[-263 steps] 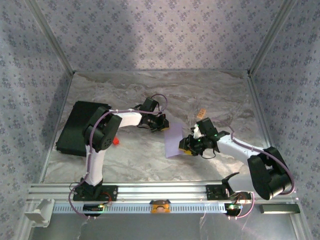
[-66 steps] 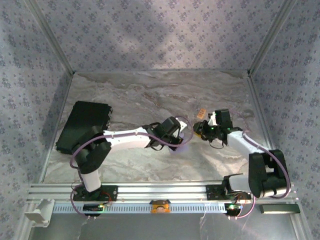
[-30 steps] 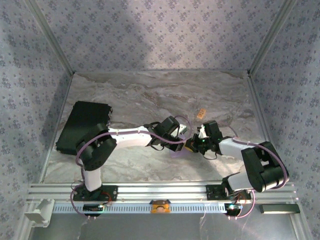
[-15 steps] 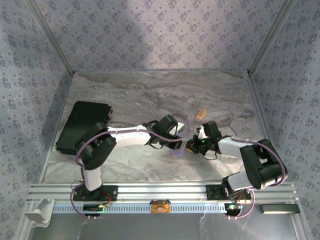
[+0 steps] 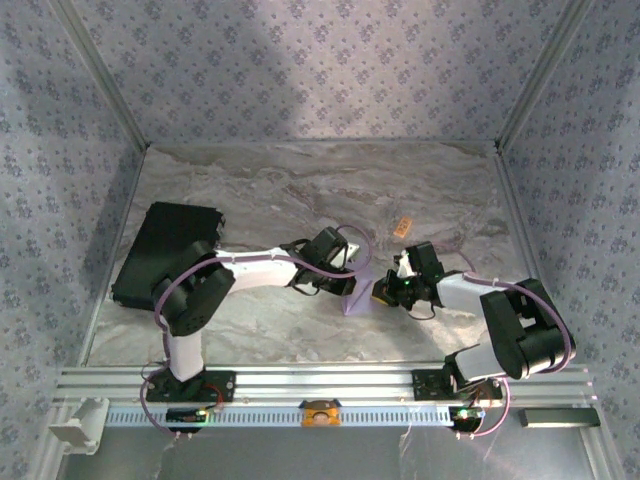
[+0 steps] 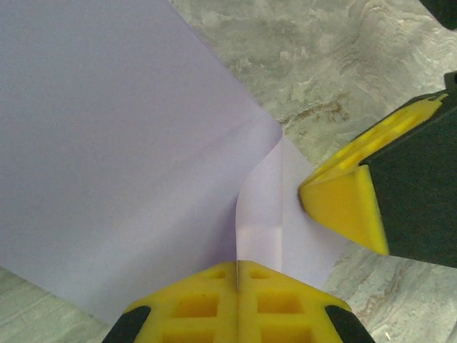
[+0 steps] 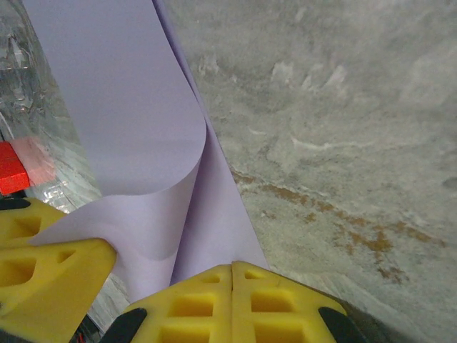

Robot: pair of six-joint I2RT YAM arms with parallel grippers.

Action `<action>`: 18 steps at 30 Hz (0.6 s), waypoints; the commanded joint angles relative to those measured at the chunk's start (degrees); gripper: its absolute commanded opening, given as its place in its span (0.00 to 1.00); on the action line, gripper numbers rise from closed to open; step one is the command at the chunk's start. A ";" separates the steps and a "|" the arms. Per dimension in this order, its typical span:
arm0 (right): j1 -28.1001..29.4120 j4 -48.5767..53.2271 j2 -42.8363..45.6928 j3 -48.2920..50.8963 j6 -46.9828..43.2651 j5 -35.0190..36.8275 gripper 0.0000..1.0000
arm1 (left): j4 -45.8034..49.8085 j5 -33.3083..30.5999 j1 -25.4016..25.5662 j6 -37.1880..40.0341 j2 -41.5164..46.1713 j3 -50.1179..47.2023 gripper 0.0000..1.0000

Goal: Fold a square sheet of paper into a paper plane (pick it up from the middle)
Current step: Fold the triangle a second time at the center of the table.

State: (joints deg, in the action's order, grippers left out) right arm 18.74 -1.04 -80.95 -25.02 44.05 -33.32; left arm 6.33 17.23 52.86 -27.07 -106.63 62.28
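The square sheet of paper [image 6: 121, 143] is pale lavender and lies partly curled near the table's middle [image 5: 353, 303]. My left gripper [image 6: 237, 266] is shut on a raised fold of the sheet, whose thin edge runs into the seam between the yellow fingers. My right gripper [image 7: 232, 269] is shut, and its tip rests on the sheet from the right, close to the left gripper [image 5: 343, 286]. In the right wrist view the sheet [image 7: 128, 128] curls up in a loop and passes under the right gripper's fingers. From above, the right gripper [image 5: 380, 293] meets the paper's right edge. The paper plane is not yet finished.
A black rectangular pad [image 5: 165, 255] lies at the left of the marble-patterned table [image 5: 300, 190]. A small tan block [image 5: 402, 228] sits behind the right gripper. A small red object [image 7: 11, 168] shows beside the sheet. Patterned walls enclose the table, with an aluminium rail [image 5: 320, 380] in front.
Over the last second the left gripper has drawn back to the left a little with the paper fold. The right gripper has stayed at the sheet's right edge.
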 commanded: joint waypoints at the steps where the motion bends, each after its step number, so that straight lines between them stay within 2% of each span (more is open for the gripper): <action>1: -0.49 4.55 0.48 -0.29 -1.16 2.66 0.01 | 1.04 -1.50 -0.34 0.97 -1.21 -0.14 0.01; 10: -0.46 5.03 0.44 -0.71 -1.25 2.63 0.01 | 0.12 -4.05 -0.47 0.31 -1.07 -2.09 0.00; 18: 0.57 4.06 3.48 -2.30 -0.42 1.04 0.05 | -2.03 -1.87 -0.43 -1.17 -1.92 -3.27 0.00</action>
State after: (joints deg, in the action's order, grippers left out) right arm 18.76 0.93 -79.85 -25.45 43.92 -33.10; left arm 5.32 14.41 52.82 -27.42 -107.48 60.29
